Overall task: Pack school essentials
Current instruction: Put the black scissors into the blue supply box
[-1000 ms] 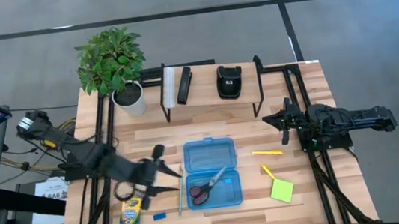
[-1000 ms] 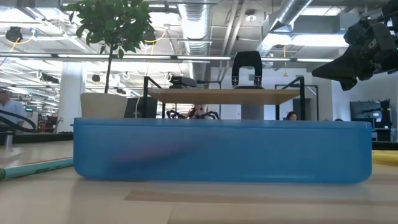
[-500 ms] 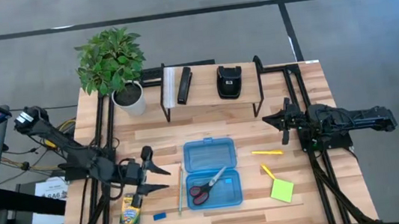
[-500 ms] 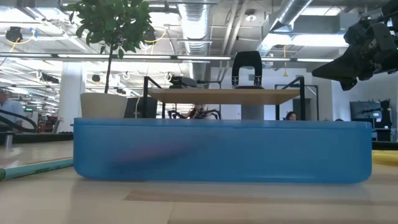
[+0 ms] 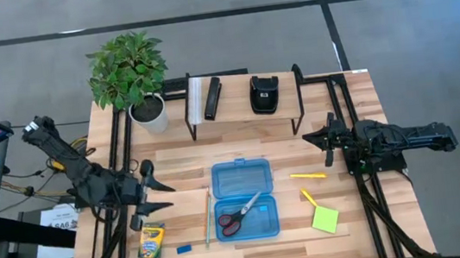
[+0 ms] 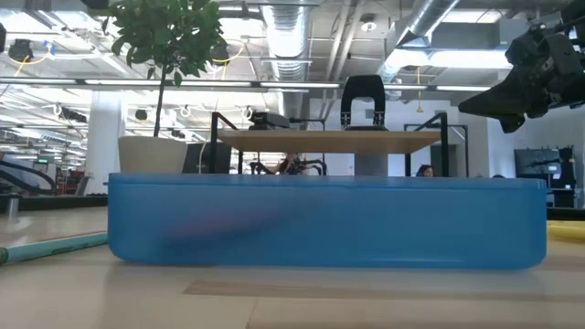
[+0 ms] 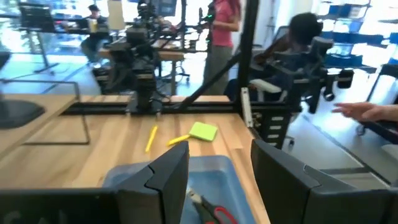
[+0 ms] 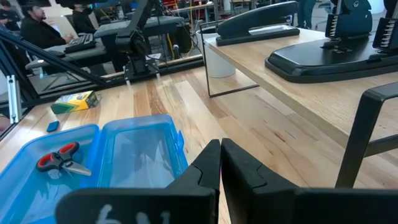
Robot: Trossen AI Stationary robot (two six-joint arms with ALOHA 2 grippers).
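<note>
The blue case (image 5: 243, 201) lies open in the middle of the table. The red-handled scissors (image 5: 238, 213) lie flat in its near half. A green pencil (image 5: 207, 220) lies along the case's left side, with the crayon box (image 5: 151, 240) and the blue eraser (image 5: 184, 249) farther left. Two yellow pencils (image 5: 307, 175) and the lime sticky-note pad (image 5: 325, 219) lie to the right of the case. My left gripper (image 5: 158, 198) hovers open and empty left of the case, pointing level toward it (image 7: 217, 180). My right gripper (image 5: 318, 139) waits shut at the right (image 8: 221, 165).
A low shelf (image 5: 246, 114) at the back carries a black stapler-like bar (image 5: 212, 99) and a black hole punch. A potted plant (image 5: 130, 75) stands at the far left. Bare wood lies between the shelf and the case. A person's hand (image 7: 367, 112) shows beyond the table.
My left gripper has drawn back from the blue case toward the table's left edge, sinking a little and turning a little, open and empty throughout. The scissors have stayed in the case.
</note>
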